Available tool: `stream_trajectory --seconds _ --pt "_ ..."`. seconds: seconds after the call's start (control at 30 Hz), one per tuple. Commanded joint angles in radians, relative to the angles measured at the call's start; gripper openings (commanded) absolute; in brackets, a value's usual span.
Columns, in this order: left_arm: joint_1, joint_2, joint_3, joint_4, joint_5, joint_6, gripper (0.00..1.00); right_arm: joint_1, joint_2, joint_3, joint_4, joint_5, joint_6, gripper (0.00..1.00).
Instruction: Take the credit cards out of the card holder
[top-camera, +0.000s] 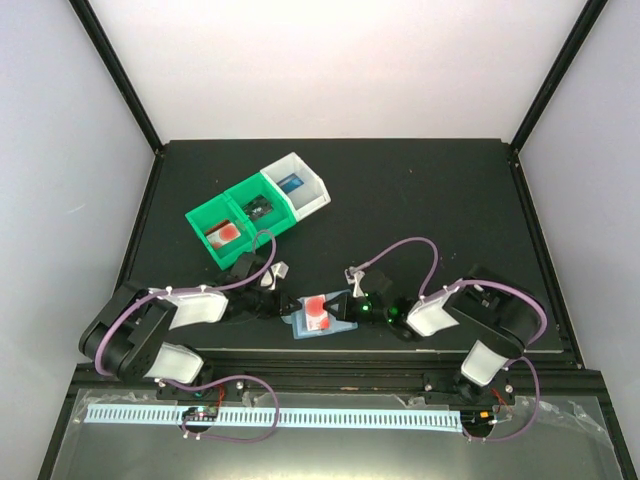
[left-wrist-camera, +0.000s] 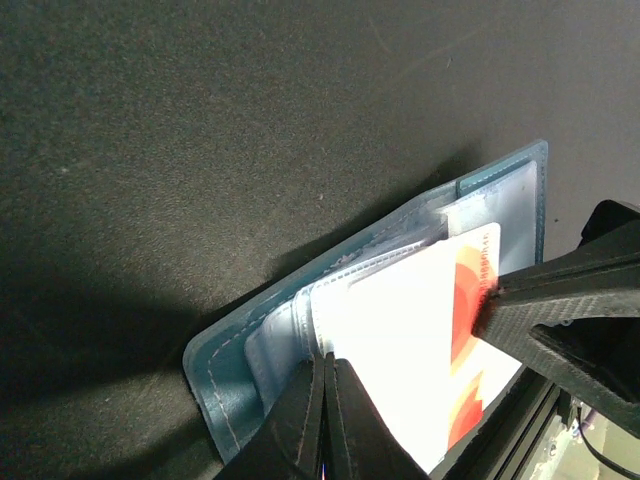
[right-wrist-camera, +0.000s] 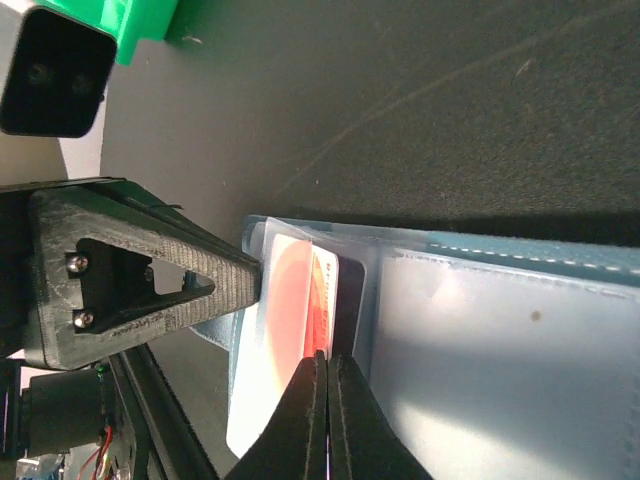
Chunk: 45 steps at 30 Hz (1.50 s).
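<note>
The black worktop (top-camera: 420, 200) fills the middle of the top view. In its upper left part stands a row of bins: two green bins (top-camera: 197, 217) and a white bin (top-camera: 318, 195). The left green one holds a red card (top-camera: 226, 235), the next a black card (top-camera: 258, 207), and the white one a blue card (top-camera: 291, 184).

The holder (top-camera: 300, 328) lies open at lower centre, close to the worktop's near edge, with an arm on each side. A white-and-red card (top-camera: 316, 312) sticks partway out of its clear pocket.

The left fingers (left-wrist-camera: 318, 375) are pressed together, tips at the pocket's edge beside the card. The right fingers (right-wrist-camera: 318, 365) are also pressed together, tips at the card's red end. Whether either pair has the card or the plastic nipped between them, I cannot tell.
</note>
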Motion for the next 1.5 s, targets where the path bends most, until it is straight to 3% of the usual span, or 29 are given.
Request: stream_trajectory --seconds 0.0,0.47,0.6,1.0,1.2,1.47 --pt "-0.011 0.05 -0.004 -0.065 -0.064 0.019 0.02 -0.018 -0.063 -0.039 -0.031 0.056 -0.02 0.01" --pt "-0.012 0.034 0.015 -0.048 -0.024 -0.002 0.03 -0.021 -0.181 -0.107 -0.079 0.099 0.001 0.01" --pt "-0.012 -0.01 0.014 -0.035 0.009 -0.036 0.14 -0.022 -0.223 -0.125 -0.098 0.121 0.019 0.01" --pt "-0.018 -0.307 0.074 -0.167 -0.013 -0.074 0.63 -0.023 -0.41 -0.166 -0.152 0.158 0.074 0.01" --pt "-0.021 -0.437 0.038 -0.097 0.031 -0.158 0.72 -0.022 -0.489 -0.148 -0.134 0.151 0.128 0.01" --pt "-0.023 -0.592 -0.048 0.071 0.078 -0.326 0.73 -0.022 -0.544 -0.088 -0.066 0.145 0.218 0.01"
